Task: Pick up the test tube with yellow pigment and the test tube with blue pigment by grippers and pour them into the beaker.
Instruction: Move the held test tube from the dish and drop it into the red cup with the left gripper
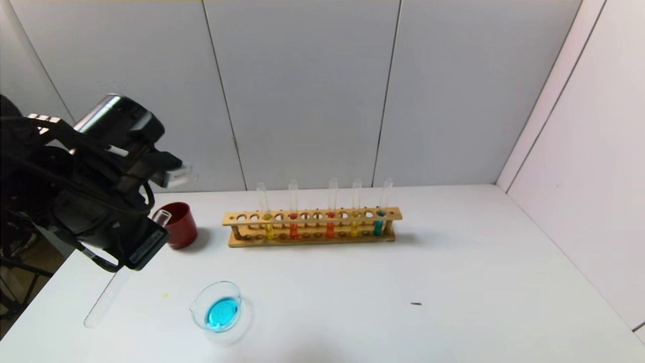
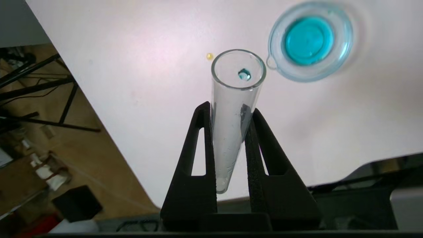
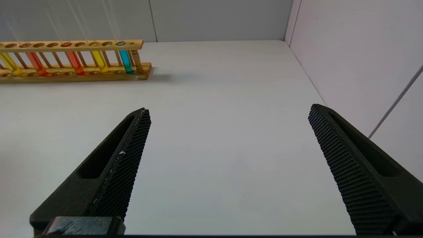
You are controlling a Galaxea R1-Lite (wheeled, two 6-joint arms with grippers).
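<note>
My left gripper (image 1: 132, 264) (image 2: 230, 110) is shut on a clear test tube (image 1: 106, 300) (image 2: 236, 99), raised at the table's left. The tube is almost empty, with one blue drop at its mouth, which slants up. The beaker (image 1: 237, 293) (image 2: 347, 43) stands to its right with blue liquid in it. The wooden rack (image 1: 312, 241) (image 3: 76, 76) holds two yellow tubes (image 1: 269, 229) (image 1: 354, 227), one blue tube (image 1: 379, 227) (image 3: 125, 61) at its right end, and two orange-red tubes. My right gripper (image 3: 230, 110) is open and empty over bare table right of the rack.
A dark red cup (image 1: 181, 229) stands behind my left gripper, left of the rack. A small yellow drop (image 1: 165, 295) (image 2: 209, 56) lies on the table left of the beaker. A dark speck (image 1: 415, 303) lies at the front right. The table's left edge is just under my left arm.
</note>
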